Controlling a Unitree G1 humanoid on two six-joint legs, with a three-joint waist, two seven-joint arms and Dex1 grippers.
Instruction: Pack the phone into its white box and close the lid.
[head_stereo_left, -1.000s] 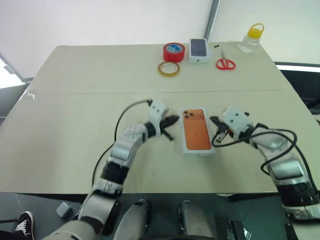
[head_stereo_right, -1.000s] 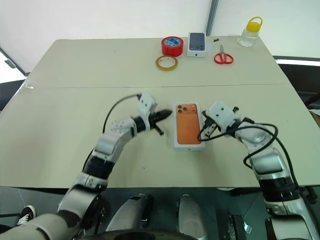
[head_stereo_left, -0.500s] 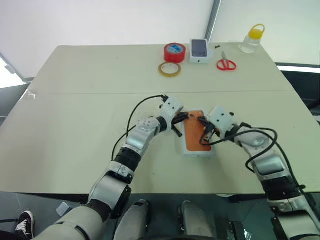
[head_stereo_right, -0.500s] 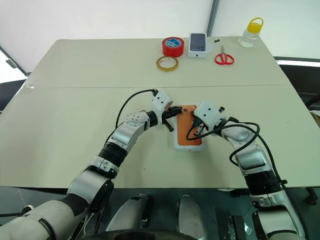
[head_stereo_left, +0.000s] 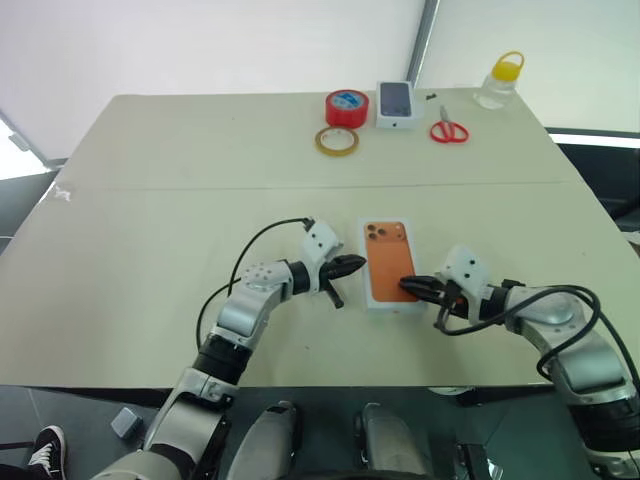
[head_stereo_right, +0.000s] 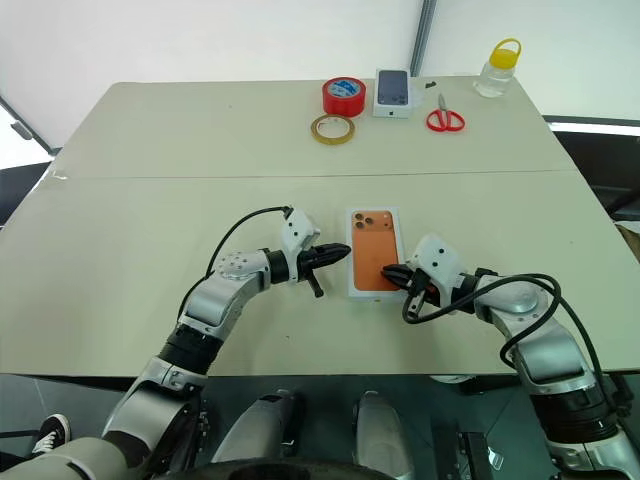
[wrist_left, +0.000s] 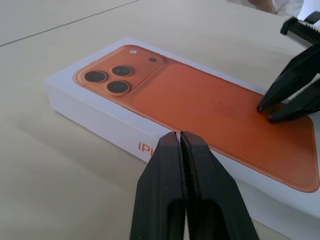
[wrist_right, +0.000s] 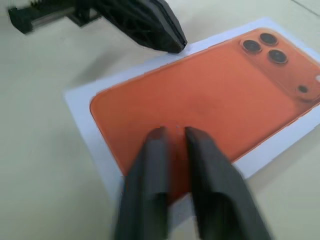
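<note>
table (head_stereo_left: 150, 200): pale beige top with a seam across the middle; it carries everything below.
white box (head_stereo_left: 368, 296): lies closed, slightly right of centre in the near half of the table, long side running from the near edge toward the far edge. Orange lettering shows on its left side wall.
lid (head_stereo_right: 372, 250): seated on the white box. Its top bears an orange phone picture (wrist_left: 210, 107) with a white margin, lenses toward the far edge. The phone itself is hidden.
left gripper (head_stereo_left: 350, 267): just beside the left long side of the white box, pointing at it. Jaws pressed together, holding nothing. Can't tell whether the tips touch the box.
right gripper (head_stereo_left: 408, 287): reaches in from the right. Its tips rest on the lid's top close to the near right corner of the box. Jaws a narrow gap apart, nothing between them.
bottle (head_stereo_left: 498, 80): clear, yellow cap with a loop handle, at the far right corner of the table.
red tape roll (head_stereo_left: 346, 107): by the far edge, about midway along it.
small white box (head_stereo_left: 397, 103): dark phone picture on top, just right of the red tape roll.
tan tape ring (head_stereo_left: 338, 140): flat, just nearer than the red tape roll.
scissors (head_stereo_left: 450, 130): red handles, between the small white box and the bottle.
</note>
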